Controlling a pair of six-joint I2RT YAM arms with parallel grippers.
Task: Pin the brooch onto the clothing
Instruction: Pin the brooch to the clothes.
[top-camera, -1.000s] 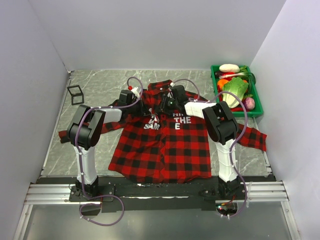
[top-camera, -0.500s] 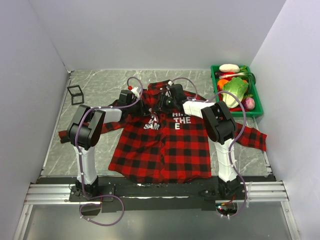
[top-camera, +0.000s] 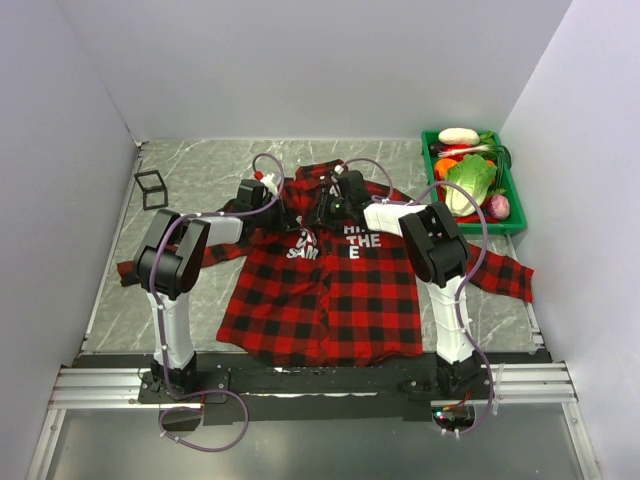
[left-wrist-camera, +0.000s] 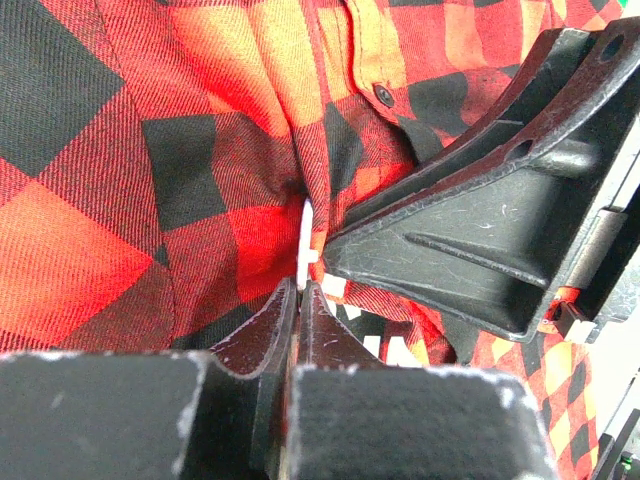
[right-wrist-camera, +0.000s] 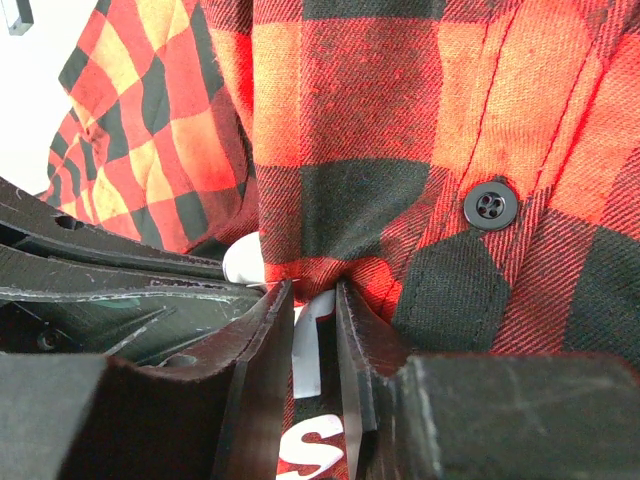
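Observation:
The clothing (top-camera: 330, 290), a red-and-black plaid shirt with white letters, lies flat on the table. Both grippers meet at its chest just below the collar. My left gripper (top-camera: 293, 215) (left-wrist-camera: 300, 288) is shut, with a thin white piece held in its tips. My right gripper (top-camera: 321, 214) (right-wrist-camera: 312, 290) faces it, its jaws narrowed on a bunched fold of the same cloth. A white letter shows in the gap behind that fold. A small pale rounded patch (right-wrist-camera: 243, 265) sits beside the right fingers; I cannot tell whether it is the brooch.
A green crate (top-camera: 427, 165) of toy vegetables stands at the back right. A small black wire-frame cube (top-camera: 151, 188) sits at the back left. The shirt's sleeves (top-camera: 505, 275) spread towards both side walls. A black button (right-wrist-camera: 489, 205) lies right of the pinched fold.
My right arm's wrist has drifted slightly left towards the collar. The left arm has not moved.

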